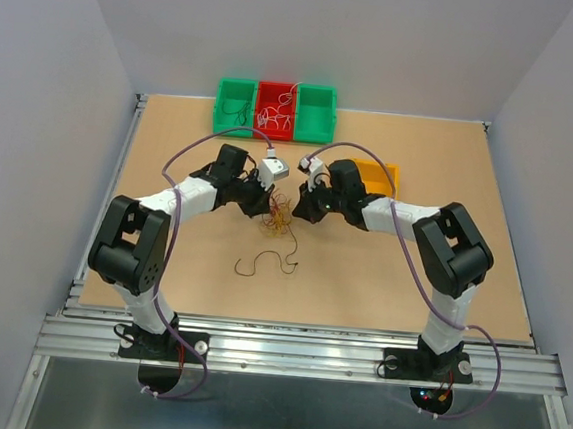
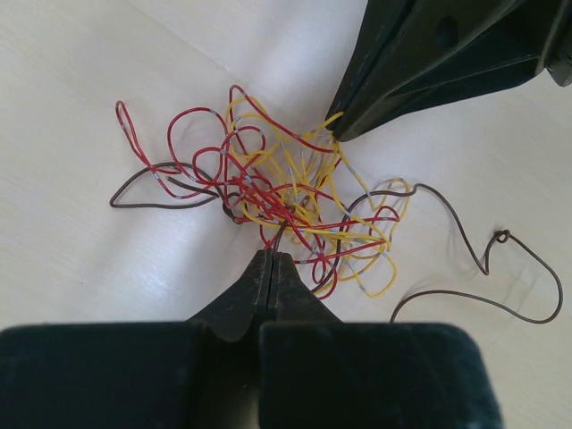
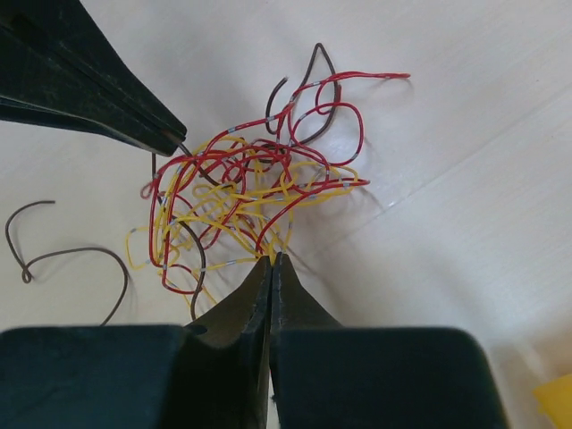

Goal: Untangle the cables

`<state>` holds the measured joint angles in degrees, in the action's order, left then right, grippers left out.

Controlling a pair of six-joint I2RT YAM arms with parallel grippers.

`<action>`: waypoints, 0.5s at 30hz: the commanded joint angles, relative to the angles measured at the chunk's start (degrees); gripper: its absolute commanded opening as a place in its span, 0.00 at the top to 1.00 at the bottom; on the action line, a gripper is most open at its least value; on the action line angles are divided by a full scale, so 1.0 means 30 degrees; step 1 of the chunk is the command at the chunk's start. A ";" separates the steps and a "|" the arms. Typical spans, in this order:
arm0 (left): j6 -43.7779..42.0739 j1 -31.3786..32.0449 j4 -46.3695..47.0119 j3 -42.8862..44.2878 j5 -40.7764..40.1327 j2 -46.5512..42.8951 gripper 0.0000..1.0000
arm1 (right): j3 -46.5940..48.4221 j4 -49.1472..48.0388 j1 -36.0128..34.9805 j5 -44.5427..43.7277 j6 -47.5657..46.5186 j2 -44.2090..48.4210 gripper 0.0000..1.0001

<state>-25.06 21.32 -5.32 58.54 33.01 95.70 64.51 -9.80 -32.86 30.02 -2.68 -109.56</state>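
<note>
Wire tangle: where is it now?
Top view: the tangle lies mid-table, pinched between left gripper and right gripper; a loose brown wire lies nearer the bases.

Tan table (image 1: 391, 284) bearing cables (image 1: 278, 217), loose brown wire (image 1: 267, 263), bins (image 1: 236, 105)

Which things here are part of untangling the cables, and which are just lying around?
In the job:
- cables, a tangle
- left gripper and right gripper, both shut on it
- brown wire beside it

Lying about:
- green bins
- red bin, a few wires in it
- yellow bin
</note>
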 commanded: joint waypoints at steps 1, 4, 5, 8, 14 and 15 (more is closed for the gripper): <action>-0.0260 0.0042 0.0865 -0.0237 -0.0542 -0.1837 1.00 | 0.0354 -0.0951 -0.0091 -0.0891 0.0276 0.0947 0.99; -0.0115 -0.0192 0.1508 -0.0325 -0.2409 -0.3473 1.00 | -0.0817 -0.0864 -0.0033 -0.3963 0.0833 0.1887 0.99; -0.0027 -0.0280 0.1684 -0.0267 -0.3146 -0.3917 1.00 | -0.1429 -0.0805 -0.0032 -0.5915 0.1356 0.2586 1.00; 0.0032 -0.0980 0.2039 0.0404 -0.4497 -0.5559 1.00 | -0.2136 -0.0018 -0.0003 -0.8301 0.1741 0.3586 1.00; -0.0815 -0.2589 -0.2026 0.6776 -0.7253 -0.6354 1.00 | -0.4157 0.0631 0.0056 -0.8868 0.1479 0.6689 0.99; -0.0904 -0.2856 -0.2441 0.7722 -0.7458 -0.6266 1.00 | -0.4363 0.0660 0.0027 -0.8777 0.1420 0.6956 0.99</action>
<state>-25.71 16.25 -8.71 69.43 17.15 78.67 54.46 -8.12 -32.69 6.98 1.76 -93.93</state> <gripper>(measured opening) 0.026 0.013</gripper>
